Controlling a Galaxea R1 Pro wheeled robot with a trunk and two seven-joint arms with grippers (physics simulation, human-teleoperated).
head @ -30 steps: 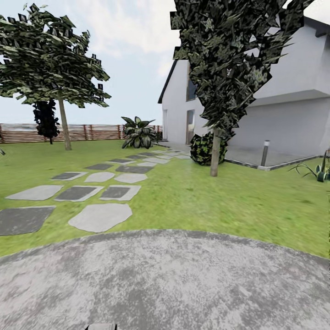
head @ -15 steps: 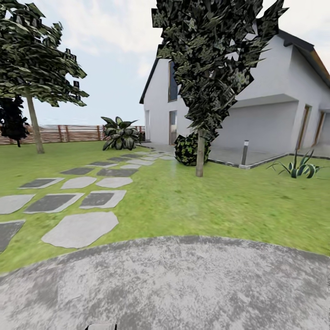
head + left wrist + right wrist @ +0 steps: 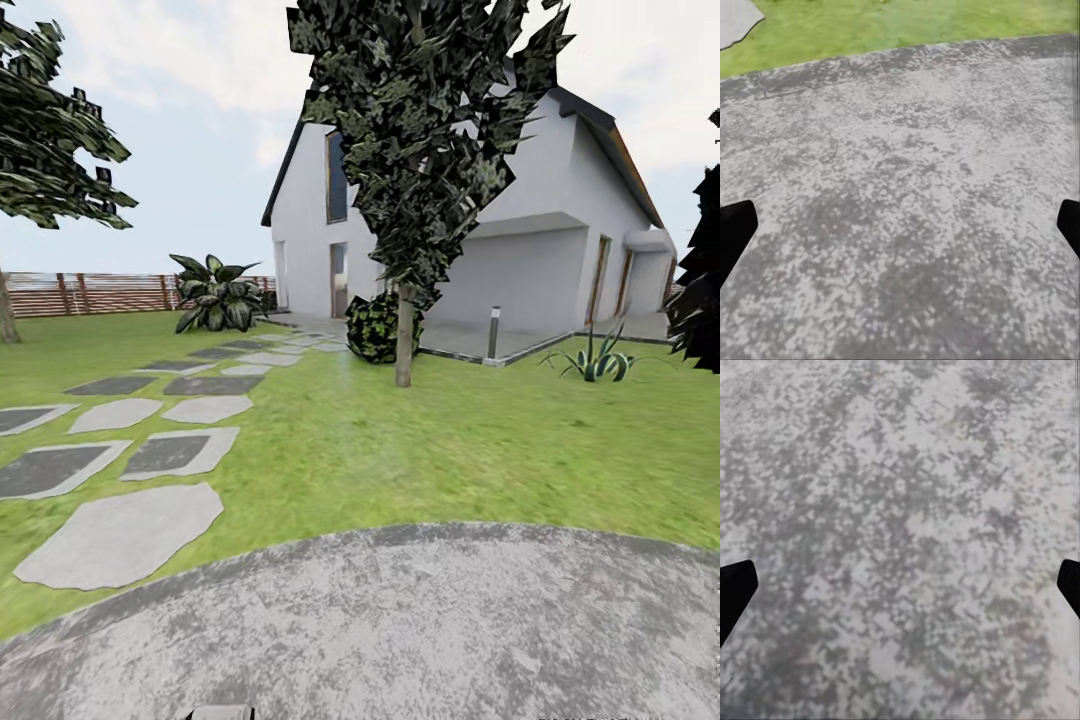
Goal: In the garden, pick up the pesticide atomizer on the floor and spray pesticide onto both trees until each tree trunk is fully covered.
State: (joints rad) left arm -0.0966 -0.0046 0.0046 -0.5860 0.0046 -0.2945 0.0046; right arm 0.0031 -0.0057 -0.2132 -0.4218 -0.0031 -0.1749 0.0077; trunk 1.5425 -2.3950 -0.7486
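The pesticide atomizer is out of view. The head view looks over the garden lawn (image 3: 450, 440) toward a white house. A dark, narrow tree with a thin trunk (image 3: 404, 335) stands mid-lawn. At the far left edge is a green-crowned tree (image 3: 40, 150) with its trunk (image 3: 6, 310) cut by the frame; I cannot tell if it is one of the task's trees. My left gripper (image 3: 900, 232) is open over grey paving, black fingertips (image 3: 735, 229) wide apart. My right gripper (image 3: 900, 592) is open too, over the same paving.
I stand on a round grey paved patch (image 3: 400, 630). Stepping stones (image 3: 120, 535) lead left-forward to the house (image 3: 520, 250). A round shrub (image 3: 375, 327), a broad-leaved plant (image 3: 215, 295), a bollard lamp (image 3: 492, 335), a spiky plant (image 3: 597, 362) and a slat fence (image 3: 100, 293) lie beyond. Dark foliage (image 3: 700, 290) is at right.
The camera has turned to the right, so the whole scene slid left; more of the house and a dark tree at the right edge came into view.
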